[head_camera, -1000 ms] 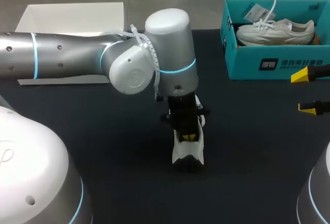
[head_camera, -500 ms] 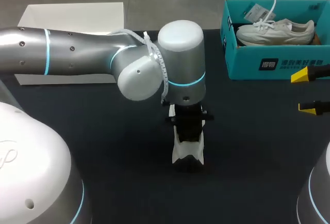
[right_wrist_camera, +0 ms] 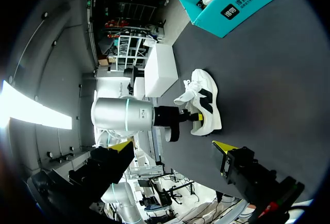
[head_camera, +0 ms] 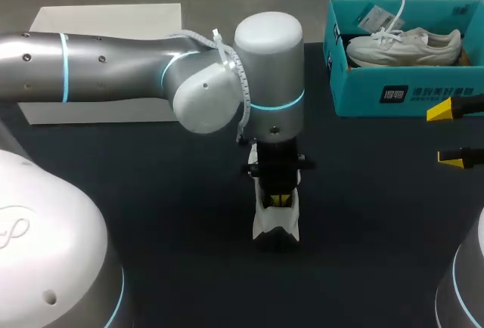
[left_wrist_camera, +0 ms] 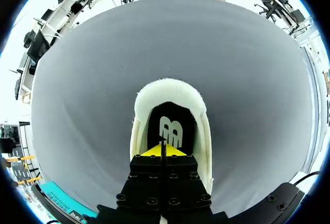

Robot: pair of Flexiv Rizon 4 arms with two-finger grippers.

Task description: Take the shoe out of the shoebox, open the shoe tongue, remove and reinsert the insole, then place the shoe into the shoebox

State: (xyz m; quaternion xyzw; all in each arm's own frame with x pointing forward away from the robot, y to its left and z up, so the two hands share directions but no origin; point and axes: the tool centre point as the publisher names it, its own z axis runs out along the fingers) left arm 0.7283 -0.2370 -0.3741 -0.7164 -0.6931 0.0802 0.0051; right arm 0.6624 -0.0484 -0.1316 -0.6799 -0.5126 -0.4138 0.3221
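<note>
– Shoe [head_camera: 276,226] first: where does it sit?

– Out of the box, upright on the table [head_camera: 151,192] near its middle, heel end nearest the head camera.

– And the left gripper [left_wrist_camera: 162,149]?

– It points straight down into the shoe's mouth. Its yellow tips are pressed together just above the black insole [left_wrist_camera: 170,126]. I see nothing between them, and I cannot tell whether they pinch the insole's edge.

– How will the insole handle?

– I judge it thin, light and floppy. It will bend rather than slide out flat, so the heel edge is the place to pinch it, lifting slowly. The shoe looks light as well, with a soft padded collar, and may rise with the insole unless something steadies it.

– Right gripper [head_camera: 451,135]?

– Well apart at the table's right edge, tips spread, holding nothing.

– Farther back?

– The teal shoebox [head_camera: 401,94] at the far right, with a second shoe [head_camera: 404,47] lying inside, and a white box [head_camera: 106,22] at the far left.
</note>
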